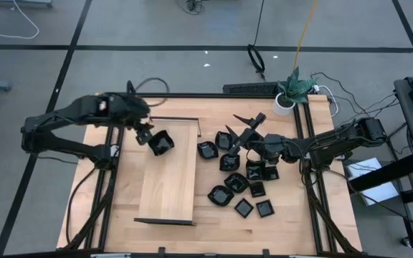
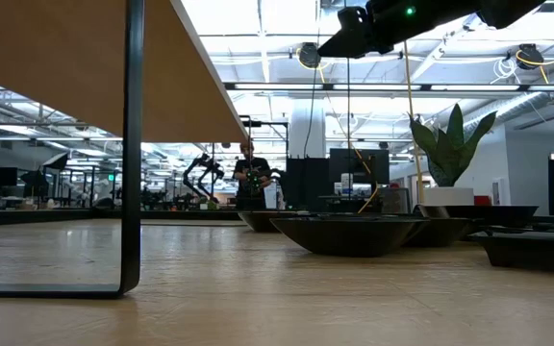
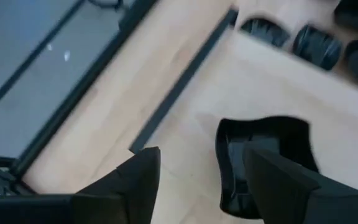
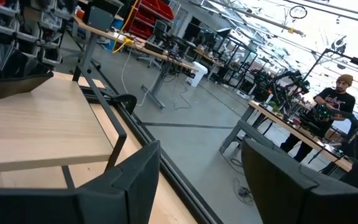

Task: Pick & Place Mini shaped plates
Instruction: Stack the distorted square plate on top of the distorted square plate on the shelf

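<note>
Item: my left gripper (image 3: pixel 201 177) over one mini shaped plate (image 3: pixel 263 165).

My left gripper, fingers parted, hangs above a black plate lying on the pale wooden board (image 1: pixel 167 175), near the board's far end. My right gripper (image 1: pixel 248 135), fingers apart and empty, hangs above the remaining mini shaped plates (image 1: pixel 242 183), clustered on the desk (image 1: pixel 214 215) just right of the board.

Both grippers' jaws apart
</note>
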`<action>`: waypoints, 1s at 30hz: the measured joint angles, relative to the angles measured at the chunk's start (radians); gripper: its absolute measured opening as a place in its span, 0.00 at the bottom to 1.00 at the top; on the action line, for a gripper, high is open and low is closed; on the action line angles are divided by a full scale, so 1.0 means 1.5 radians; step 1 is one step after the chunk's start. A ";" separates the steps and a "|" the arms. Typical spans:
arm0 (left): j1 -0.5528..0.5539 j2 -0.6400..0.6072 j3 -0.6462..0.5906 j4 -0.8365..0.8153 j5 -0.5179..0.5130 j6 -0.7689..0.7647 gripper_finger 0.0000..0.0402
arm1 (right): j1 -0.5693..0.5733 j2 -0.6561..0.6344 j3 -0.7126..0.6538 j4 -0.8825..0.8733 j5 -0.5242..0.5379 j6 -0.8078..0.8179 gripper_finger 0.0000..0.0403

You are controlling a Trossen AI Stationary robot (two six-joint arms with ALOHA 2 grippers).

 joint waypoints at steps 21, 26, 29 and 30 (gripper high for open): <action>-0.024 -0.381 -0.387 0.576 0.099 0.170 0.58 | 0.054 -0.006 0.000 -0.028 0.017 -0.002 0.53; -0.026 -0.423 -0.490 0.714 0.048 0.165 0.58 | 0.143 -0.027 0.095 -0.253 0.224 0.024 0.53; -0.026 -0.429 -0.516 0.740 0.053 0.173 0.58 | 0.183 -0.026 0.186 -0.486 0.180 0.177 0.53; -0.026 -0.429 -0.519 0.741 0.054 0.173 0.58 | 0.187 -0.027 0.220 -0.570 0.118 0.260 0.53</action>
